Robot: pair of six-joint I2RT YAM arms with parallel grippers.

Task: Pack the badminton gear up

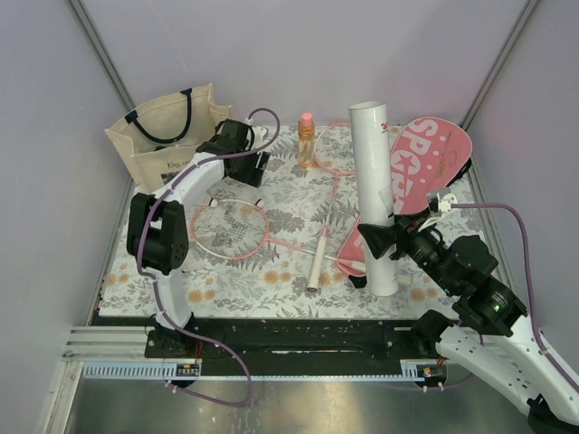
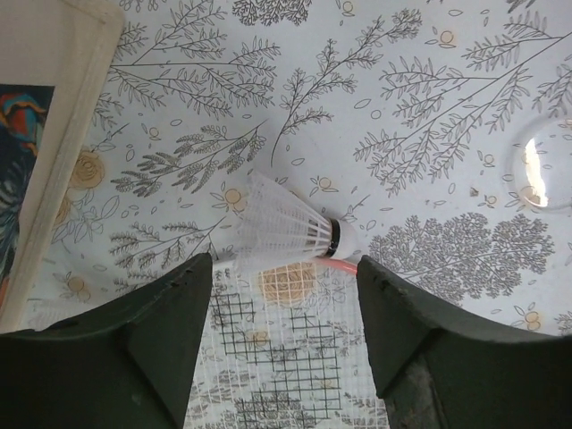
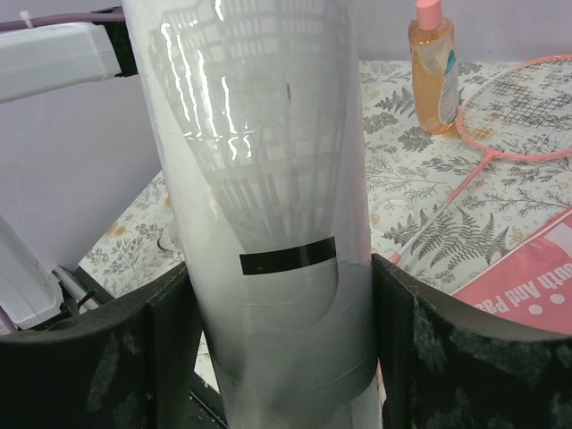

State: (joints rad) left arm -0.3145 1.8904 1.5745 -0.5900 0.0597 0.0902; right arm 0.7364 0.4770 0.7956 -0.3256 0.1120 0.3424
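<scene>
The right tool (image 1: 380, 237) clenched around upright white tube (image 1: 372, 163) near the counter's (image 1: 271, 276) front edge, right of centre; left tool (image 2: 284, 268) released above a shuttlecock (image 2: 286, 228) towards back left. Rackets (image 1: 231, 226) and pink cover (image 1: 430, 163) lie unpacked

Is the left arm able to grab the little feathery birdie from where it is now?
Probably yes. Its fingers are open, and the birdie shows right between them, lying on the tablecloth at the rim of the racket. Nothing covers it or blocks the way down.
</scene>
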